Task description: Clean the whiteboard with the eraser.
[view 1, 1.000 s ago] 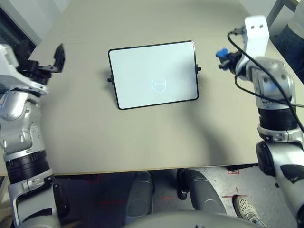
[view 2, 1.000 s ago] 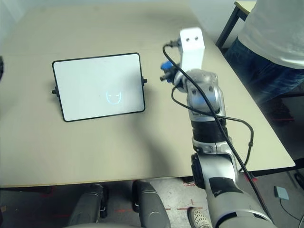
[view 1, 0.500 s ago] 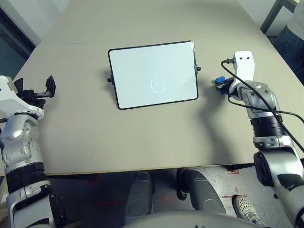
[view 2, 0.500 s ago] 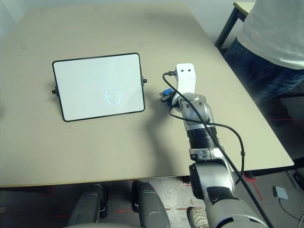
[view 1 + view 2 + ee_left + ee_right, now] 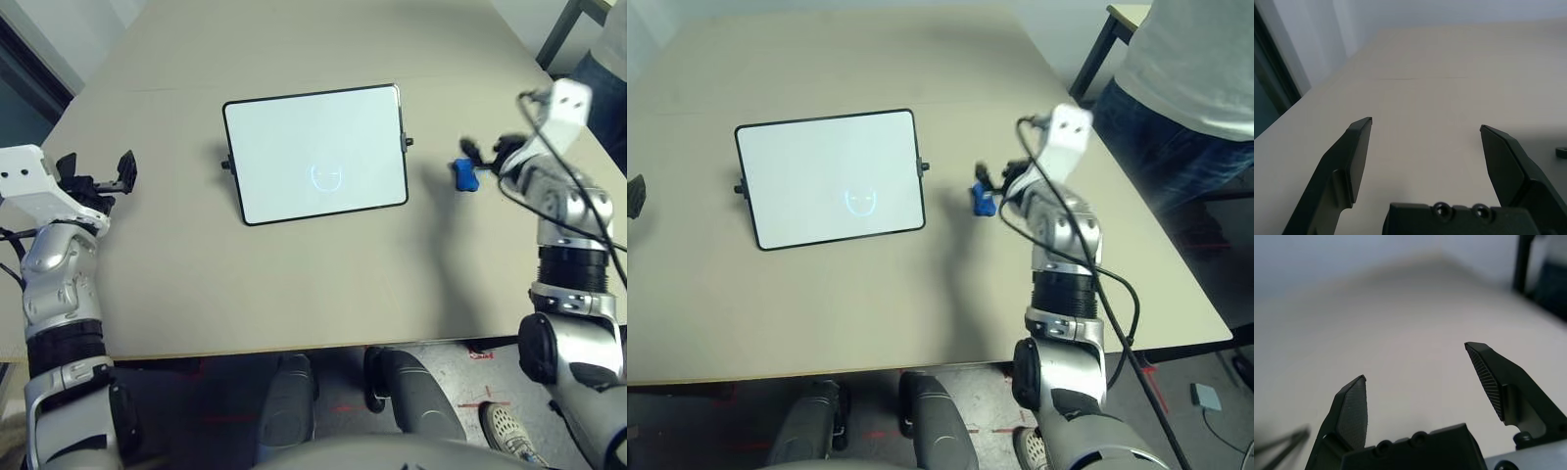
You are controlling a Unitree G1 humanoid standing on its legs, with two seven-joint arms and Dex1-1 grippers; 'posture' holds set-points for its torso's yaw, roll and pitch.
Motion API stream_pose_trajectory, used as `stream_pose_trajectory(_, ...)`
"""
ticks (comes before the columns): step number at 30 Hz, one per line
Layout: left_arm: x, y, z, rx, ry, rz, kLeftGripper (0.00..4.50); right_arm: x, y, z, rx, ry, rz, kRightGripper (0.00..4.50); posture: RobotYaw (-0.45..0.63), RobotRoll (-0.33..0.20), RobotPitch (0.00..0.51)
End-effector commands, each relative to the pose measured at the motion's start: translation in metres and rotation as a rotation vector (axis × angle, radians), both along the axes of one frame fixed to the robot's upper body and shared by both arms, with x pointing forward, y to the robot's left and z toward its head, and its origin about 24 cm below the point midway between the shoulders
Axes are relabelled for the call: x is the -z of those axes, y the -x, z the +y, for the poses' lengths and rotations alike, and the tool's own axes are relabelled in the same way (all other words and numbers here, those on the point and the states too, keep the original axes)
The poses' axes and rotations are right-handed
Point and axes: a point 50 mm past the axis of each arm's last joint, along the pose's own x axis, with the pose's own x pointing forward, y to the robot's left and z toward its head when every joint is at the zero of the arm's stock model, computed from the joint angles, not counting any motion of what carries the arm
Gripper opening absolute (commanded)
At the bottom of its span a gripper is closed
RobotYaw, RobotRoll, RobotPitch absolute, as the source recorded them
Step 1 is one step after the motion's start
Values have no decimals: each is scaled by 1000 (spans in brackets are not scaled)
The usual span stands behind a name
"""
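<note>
Whiteboard (image 5: pixel 315 154): propped at a tilt on the tabletop (image 5: pixel 294 284), approx. centre, nearer the far edge than the near edge. Black frame, small knobs at both side edges. Small blue face-like mark low on the white surface, just right of centre.

Eraser (image 5: pixel 463 175): blue block, lies on the tabletop to the right of the board, near its right knob but apart from it, toward the right edge of the tabletop.

R gripper (image 5: pixel 487 157): just beside the eraser, on its right-edge side. Fingers spread wide per right wrist view, nothing between the pads (image 5: pixel 1354 411). Contact between fingertips and eraser cannot be told from the head views.

L gripper (image 5: pixel 96 174): near the left edge of the tabletop, well apart from the board. Fingers spread wide, nothing held; bare tabletop beyond them in left wrist view.

Person (image 5: pixel 1195 69): white top, blue trousers, stands beside the right edge of the tabletop.
</note>
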Motion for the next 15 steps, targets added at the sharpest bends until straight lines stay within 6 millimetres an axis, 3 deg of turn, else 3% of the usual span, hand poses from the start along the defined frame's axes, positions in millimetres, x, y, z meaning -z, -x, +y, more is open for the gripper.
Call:
stream_pose_trajectory(1,4,-2,3,-19,-60,-5,4500,29,-1,-16,68,35,-34,4457,72,0,145)
stream_pose_trajectory(4,5,0,8,-85,-113,-46,4500,60,-6,-23,84,12,17,4457,73,0,144)
stream_pose_trajectory(7,7,8,16,-185,-160,-92,4500,79,-9,-30,104,-9,53,4457,81,0,146)
stream_pose_trajectory(11,15,21,24,-305,-180,-133,4500,89,-9,-42,143,-1,65,4457,97,0,139)
stream_pose_trajectory(15,30,23,24,-303,-161,-99,4500,98,-8,-51,186,-18,85,4457,97,0,133)
